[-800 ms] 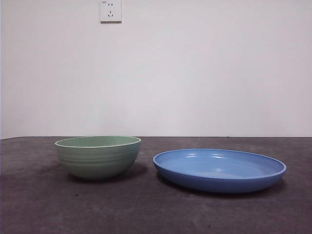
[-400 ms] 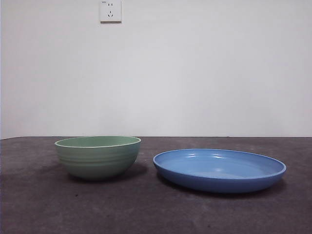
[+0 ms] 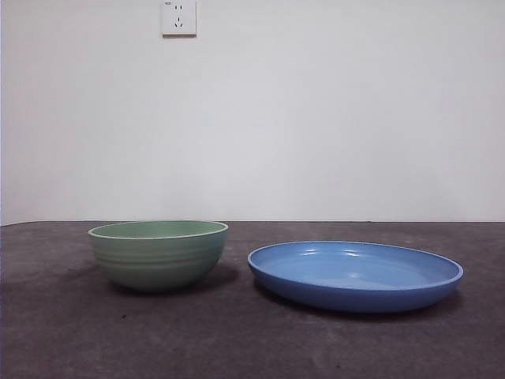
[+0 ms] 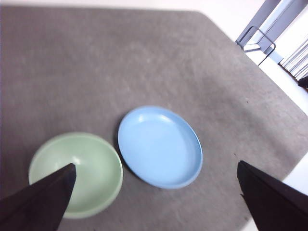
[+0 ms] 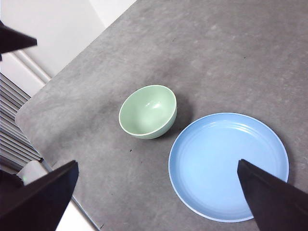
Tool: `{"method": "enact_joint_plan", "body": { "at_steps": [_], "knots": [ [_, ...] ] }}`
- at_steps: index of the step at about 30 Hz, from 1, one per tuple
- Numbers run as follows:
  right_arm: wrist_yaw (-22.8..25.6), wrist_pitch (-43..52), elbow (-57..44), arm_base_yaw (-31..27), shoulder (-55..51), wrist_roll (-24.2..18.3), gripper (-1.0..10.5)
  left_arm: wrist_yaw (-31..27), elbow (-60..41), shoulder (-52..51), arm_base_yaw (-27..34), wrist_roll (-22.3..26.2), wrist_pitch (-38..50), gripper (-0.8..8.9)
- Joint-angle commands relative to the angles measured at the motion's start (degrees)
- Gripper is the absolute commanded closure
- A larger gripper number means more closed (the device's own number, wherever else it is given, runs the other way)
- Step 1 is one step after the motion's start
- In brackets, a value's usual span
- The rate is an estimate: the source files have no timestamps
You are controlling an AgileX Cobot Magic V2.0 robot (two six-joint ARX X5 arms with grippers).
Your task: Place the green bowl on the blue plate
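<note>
Green bowl (image 3: pixel 158 254) sits unmoved on the table beside the blue plate (image 3: pixel 355 275) (not touching it), both grippers wait high above, jaws spread, so nothing has begun.

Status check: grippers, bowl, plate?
Both grippers open, high above table. Green bowl on table beside blue plate, apart, not yet placed. Nothing between them.

A bare test room or lab, not a home: a grey felt-covered counter (image 3: pixel 252 347) stands against a blank white wall (image 3: pixel 316 118) with one socket (image 3: pixel 179 17). The wrist views show a grey metal frame (image 4: pixel 262 29) beside the counter and slatted blinds (image 5: pixel 12 130) at its edge, nothing domestic around
</note>
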Motion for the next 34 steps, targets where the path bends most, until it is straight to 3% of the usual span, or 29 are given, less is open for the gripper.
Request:
{"method": "enact_joint_plan", "body": {
  "at_steps": [1,8,16,22,27,34],
  "knots": [
    [-0.8,0.3,0.9,0.2,0.3,0.7,3.2,0.3,1.4,1.9,0.5,-6.0,-2.0,1.92],
    [-0.8,-0.3,0.9,0.2,0.3,2.4,3.2,-0.2,3.3,10.3,4.5,-2.0,-7.8,2.02],
    [-0.7,-2.7,0.9,0.2,0.3,2.7,3.2,-0.2,5.0,25.7,8.6,1.7,-7.5,2.04],
    [-0.5,-2.7,0.9,0.2,0.3,3.5,3.2,-0.2,5.0,38.0,8.5,3.3,-5.3,2.6],
    [-0.5,-2.8,0.9,0.2,0.2,3.7,3.2,-0.3,5.1,44.9,8.5,3.1,-0.8,2.64],
    [-0.5,-2.8,0.9,0.2,0.2,3.7,3.2,-0.7,5.1,49.5,8.1,1.1,3.7,3.76]
  ]
}}
